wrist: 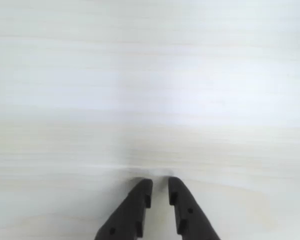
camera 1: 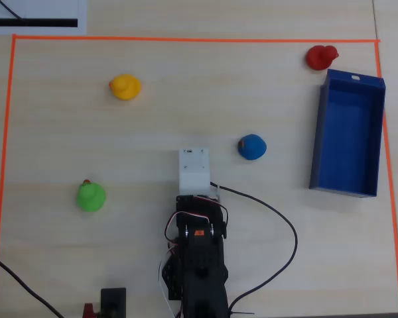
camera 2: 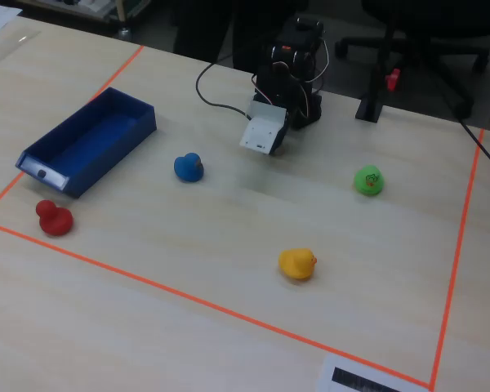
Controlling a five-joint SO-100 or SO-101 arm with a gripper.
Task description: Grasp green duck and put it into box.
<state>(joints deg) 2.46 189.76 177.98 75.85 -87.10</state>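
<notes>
We count four ducks on the tabletop (camera 1: 186, 99), one of each colour, all inside an orange tape border (camera 1: 186, 40). In the overhead view the green duck (camera 1: 91, 197) sits near the left edge, toward the lower-left corner, well apart from everything else. The yellow duck (camera 1: 125, 87) is toward the upper-left corner. The blue duck (camera 1: 252, 147) stands near the middle, between the arm and the box. The red duck (camera 1: 320, 57) lies in the upper-right corner, just beside the short rim of the box that bears a small white mark.

We see one box (camera 1: 322, 132), a long dark blue tray with low walls, lying along the right edge; no duck is in it. In the fixed view the box (camera 2: 69, 175) lies at the left and the green duck (camera 2: 368, 180) at the right, with the arm between them at the far edge.

We see one arm (camera 1: 199, 258), rising from the bottom edge of the overhead view, with a white housing (camera 1: 194, 170) at its front. In the wrist view the gripper (wrist: 160, 186) hangs over bare wood, its two dark fingers (wrist: 132, 212) nearly together with only a narrow slit between the tips, pinching nothing. A black cable (camera 1: 278, 232) loops to the right of the arm.
</notes>
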